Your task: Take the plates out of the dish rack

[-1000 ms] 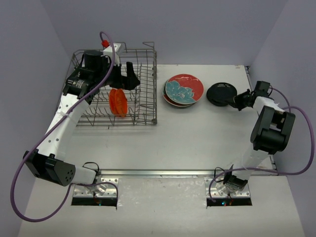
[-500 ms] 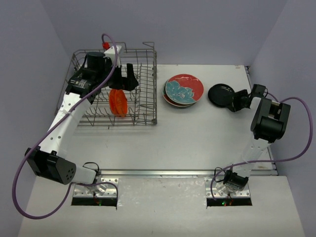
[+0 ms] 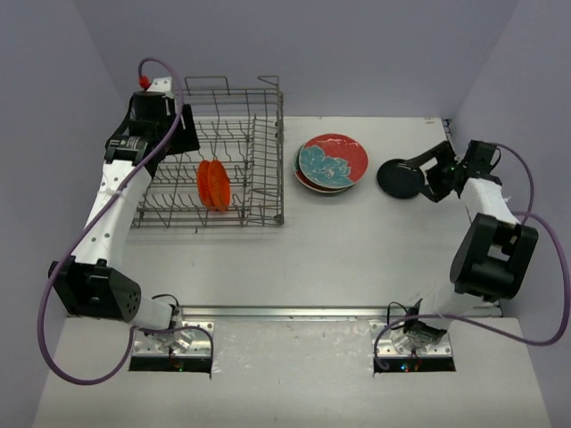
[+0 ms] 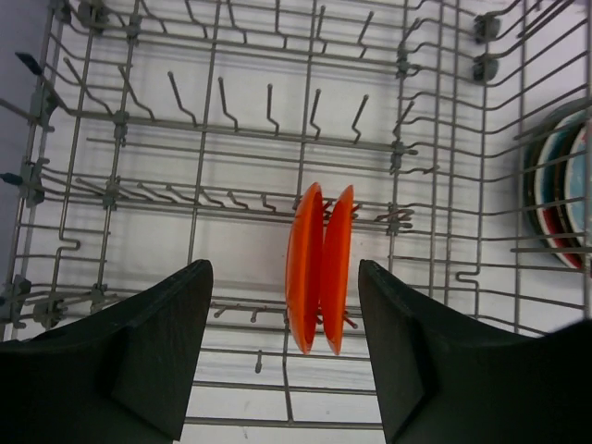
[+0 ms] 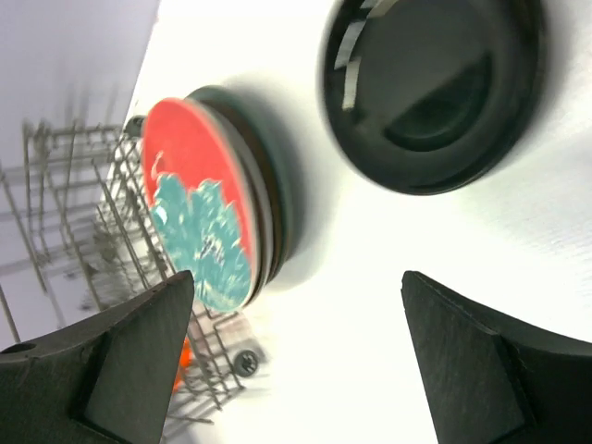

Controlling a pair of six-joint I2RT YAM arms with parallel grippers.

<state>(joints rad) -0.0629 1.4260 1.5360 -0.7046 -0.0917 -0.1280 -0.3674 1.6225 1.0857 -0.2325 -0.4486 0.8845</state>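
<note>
Two thin orange plates (image 4: pixel 319 268) stand upright, side by side, between the rack's (image 4: pixel 222 139) tines. On the bench (image 3: pixel 357 232) a red floral plate (image 3: pixel 332 160) tops a stack, a glossy black plate (image 3: pixel 399 176) nearby. Both the left pincer (image 4: pixel 285 273) and right pincer (image 5: pixel 296 296) gape apart

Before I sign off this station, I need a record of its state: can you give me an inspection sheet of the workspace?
Surface: white table, no spills seen.
Job's things: dish rack holds two orange plates upright; red floral plate tops a stack beside it; black plate on the table.
Clutter: nothing seen.
Grippers: left gripper open above the rack; right gripper open by the black plate.
Cables: purple cables loop from both arms.
Surroundings: plain walls.
</note>
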